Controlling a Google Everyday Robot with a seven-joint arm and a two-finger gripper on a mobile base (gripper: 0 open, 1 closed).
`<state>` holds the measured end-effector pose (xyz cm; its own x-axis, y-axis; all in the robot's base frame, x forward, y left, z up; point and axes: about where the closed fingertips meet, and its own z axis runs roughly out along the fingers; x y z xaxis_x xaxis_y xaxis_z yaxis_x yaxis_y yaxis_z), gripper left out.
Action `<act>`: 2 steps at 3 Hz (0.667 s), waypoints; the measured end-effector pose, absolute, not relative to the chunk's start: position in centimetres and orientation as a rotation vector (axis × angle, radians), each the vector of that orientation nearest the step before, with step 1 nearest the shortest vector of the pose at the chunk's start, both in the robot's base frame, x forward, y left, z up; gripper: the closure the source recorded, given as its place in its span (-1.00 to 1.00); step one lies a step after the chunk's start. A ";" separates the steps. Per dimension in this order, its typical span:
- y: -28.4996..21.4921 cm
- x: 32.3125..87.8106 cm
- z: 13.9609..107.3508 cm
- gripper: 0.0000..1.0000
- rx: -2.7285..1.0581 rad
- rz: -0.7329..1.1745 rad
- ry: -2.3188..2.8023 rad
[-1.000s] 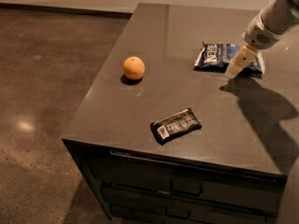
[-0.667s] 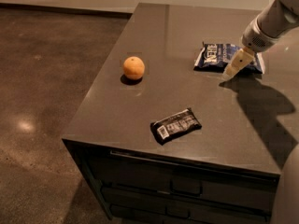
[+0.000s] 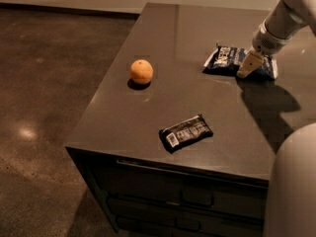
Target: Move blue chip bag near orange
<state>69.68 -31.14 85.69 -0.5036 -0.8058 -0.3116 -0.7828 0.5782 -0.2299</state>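
Gripper (image 3: 248, 67) low over right part of blue chip bag (image 3: 226, 59), far right on surface (image 3: 192, 28), probably lining up grasp; grip state: cannot tell. Orange (image 3: 141, 71) well apart, left. Black packet (image 3: 186, 132) near front edge, likely off the route.

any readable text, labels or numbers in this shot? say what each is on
blue chip bag: white lettering, too blurred to read.
black packet: white barcode label, print too small to read.
orange: none.
claw, at the bag's right end: no markings visible.
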 end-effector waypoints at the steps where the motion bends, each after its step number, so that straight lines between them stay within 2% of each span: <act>1: -28.6 69.3 87.9 0.42 -1.350 -0.081 2.359; 2: -25.4 68.5 90.2 0.87 -1.422 -0.060 2.262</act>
<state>68.52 -25.42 90.23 -0.3563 -0.8622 -0.3602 -0.8418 0.4634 -0.2767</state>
